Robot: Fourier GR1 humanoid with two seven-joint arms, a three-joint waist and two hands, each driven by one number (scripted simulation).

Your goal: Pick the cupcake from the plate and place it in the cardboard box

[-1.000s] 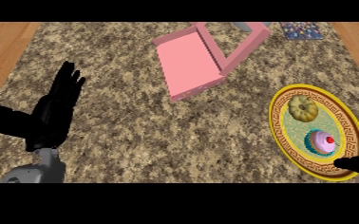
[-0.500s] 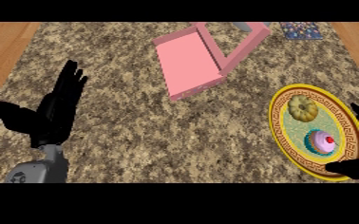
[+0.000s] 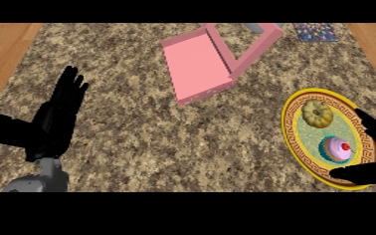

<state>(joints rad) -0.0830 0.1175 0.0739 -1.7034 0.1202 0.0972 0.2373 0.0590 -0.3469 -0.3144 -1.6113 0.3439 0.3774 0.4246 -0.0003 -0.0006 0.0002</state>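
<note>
The cupcake (image 3: 338, 148), with pink frosting, a red cherry on top and a teal wrapper, sits on the lower part of the plate (image 3: 294, 129) at the right edge of the frame. The plate is round with a yellow patterned rim and a pale green centre. Above the cupcake on the same plate lies a tan, ring-shaped pastry (image 3: 318, 113), apart from it.

The right hand (image 3: 355, 173) shows only partly at the lower right: a dark thumb lies over the plate's lower rim just below the cupcake, and dark fingers (image 3: 366, 125) appear at the plate's right rim. The two parts stand wide apart on either side of the cupcake and do not close on it.

The pink cardboard box (image 3: 197, 68) lies open in the upper middle of the frame, its lid (image 3: 253, 47) tilted up to the right, well apart from the plate.

The left hand (image 3: 57, 117) rests at the left of the frame, fingers straight and pointing up, holding nothing.

The surface (image 3: 132, 129) is speckled brown stone. A small patterned item (image 3: 317, 31) lies at the upper right.
</note>
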